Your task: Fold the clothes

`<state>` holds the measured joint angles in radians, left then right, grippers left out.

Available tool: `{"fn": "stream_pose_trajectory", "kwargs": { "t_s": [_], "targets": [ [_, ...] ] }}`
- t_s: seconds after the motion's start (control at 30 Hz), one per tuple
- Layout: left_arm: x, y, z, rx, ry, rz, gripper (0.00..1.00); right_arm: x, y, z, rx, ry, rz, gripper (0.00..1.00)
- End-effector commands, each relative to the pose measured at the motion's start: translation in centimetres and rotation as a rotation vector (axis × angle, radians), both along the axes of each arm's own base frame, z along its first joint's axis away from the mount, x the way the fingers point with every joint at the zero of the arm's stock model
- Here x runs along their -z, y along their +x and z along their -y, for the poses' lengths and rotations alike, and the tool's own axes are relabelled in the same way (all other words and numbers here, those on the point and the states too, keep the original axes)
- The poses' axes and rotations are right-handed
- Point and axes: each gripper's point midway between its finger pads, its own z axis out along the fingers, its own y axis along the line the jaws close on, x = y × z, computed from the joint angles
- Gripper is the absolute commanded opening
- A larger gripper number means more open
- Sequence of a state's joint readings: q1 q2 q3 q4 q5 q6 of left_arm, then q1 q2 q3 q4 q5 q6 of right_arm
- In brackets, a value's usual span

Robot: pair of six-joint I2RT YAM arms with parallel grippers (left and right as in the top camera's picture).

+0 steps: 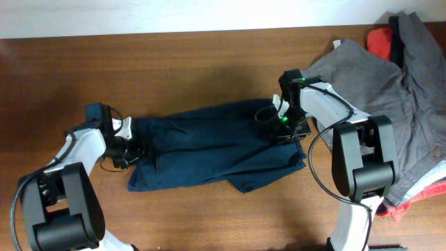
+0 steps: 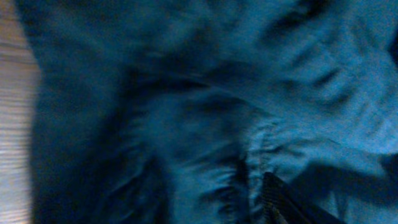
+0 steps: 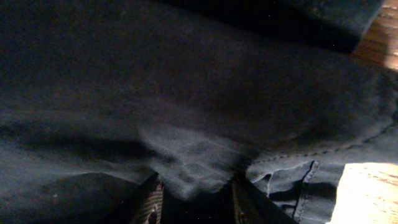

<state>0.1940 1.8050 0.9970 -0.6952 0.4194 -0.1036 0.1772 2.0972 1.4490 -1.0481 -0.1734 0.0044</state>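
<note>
Your left tool (image 1: 131, 148) sits at the left end of the navy shorts (image 1: 209, 150). In its wrist view the blue cloth fills nearly everything. Only one dark finger (image 2: 280, 202) shows at the bottom edge, beside a gathered seam, so you cannot tell whether that tool is clenched or released. The shorts lie rumpled and stretched out lengthways on the wooden surface (image 1: 209, 63). Your right tool (image 1: 282, 129) is at the right end of the shorts. Its wrist view shows its two fingers (image 3: 152, 199) standing apart at the dark cloth, so it is not yet grasping the shorts. Just right of the shorts a grey garment (image 1: 376, 84) lies heaped, with a red piece (image 1: 380, 42) beyond it, well apart from the shorts.
</note>
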Motion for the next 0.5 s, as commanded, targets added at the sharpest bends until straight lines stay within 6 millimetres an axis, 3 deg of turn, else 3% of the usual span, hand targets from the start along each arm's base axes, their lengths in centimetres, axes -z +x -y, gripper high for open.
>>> {"fn": "stream_pose_trajectory", "kwargs": {
  "t_s": [0.0,0.13,0.27,0.33,0.4,0.43,0.47],
  "targets": [
    [3.3,-4.0,2.8,0.090,-0.134,-0.113,0.65,3.0,-2.2,2.6,0.017,-0.106,-0.095,0.41],
    [3.3,-4.2,3.8,0.120,-0.193,-0.074,0.64,3.0,-2.2,2.6,0.017,-0.106,-0.095,0.41],
    [2.2,-3.8,5.6,0.196,-0.316,0.025,0.57,3.0,-2.1,2.6,0.017,-0.106,-0.095,0.41],
    [1.7,-3.5,6.1,0.232,-0.352,0.070,0.44,3.0,-2.2,2.6,0.017,-0.106,-0.095,0.41],
    [1.5,-3.3,6.2,0.245,-0.358,0.090,0.13,3.0,-2.1,2.6,0.017,-0.106,-0.095,0.41],
    [1.5,-3.1,6.2,0.245,-0.356,0.097,0.03,3.0,-2.1,2.6,0.017,-0.106,-0.094,0.41],
    [1.5,-3.0,6.2,0.246,-0.354,0.104,0.01,3.0,-2.1,2.6,0.017,-0.106,-0.094,0.41]
  ]
}}
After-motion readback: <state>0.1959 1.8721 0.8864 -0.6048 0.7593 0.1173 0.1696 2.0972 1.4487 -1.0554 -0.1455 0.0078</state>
